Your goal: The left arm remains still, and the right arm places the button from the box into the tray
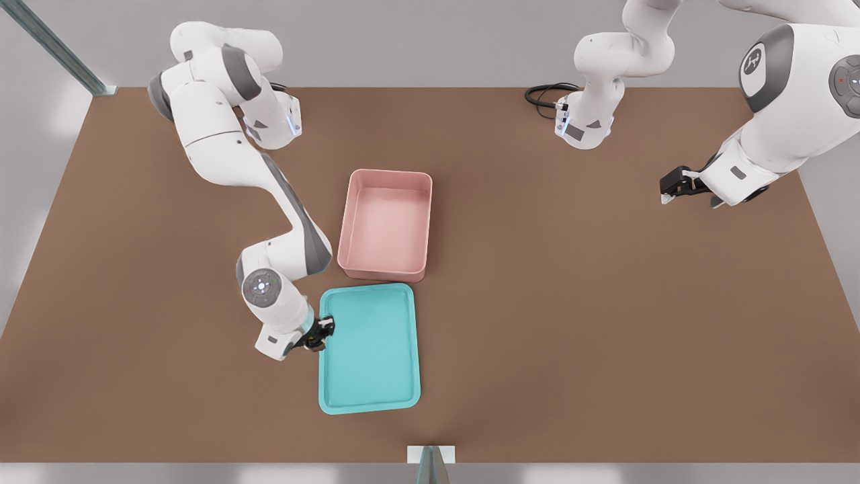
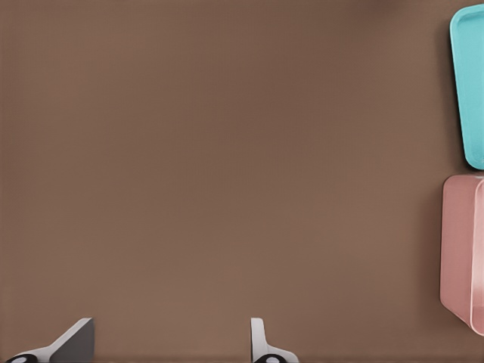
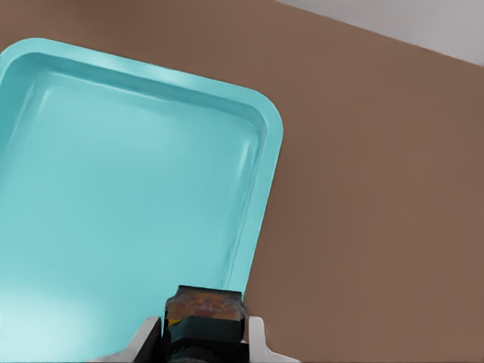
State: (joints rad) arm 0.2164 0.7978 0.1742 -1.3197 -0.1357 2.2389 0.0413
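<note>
Soft even light, faint shadows

A broad, matte brown bench (image 1: 571, 336) fills most of the front view, and it also fills the left wrist view. Behind its far edge runs a plain light grey wall (image 1: 416, 40). A grey metal rail (image 1: 54, 47) slants down to the bench's far corner on the front view's left. A similar post on a white base plate (image 1: 431, 455) stands at the middle of the near edge. Pale grey floor (image 1: 27, 202) borders both sides and carries soft bright patches. A black cable (image 1: 544, 94) loops at the far edge. The light is even and the shadows are faint.
</note>
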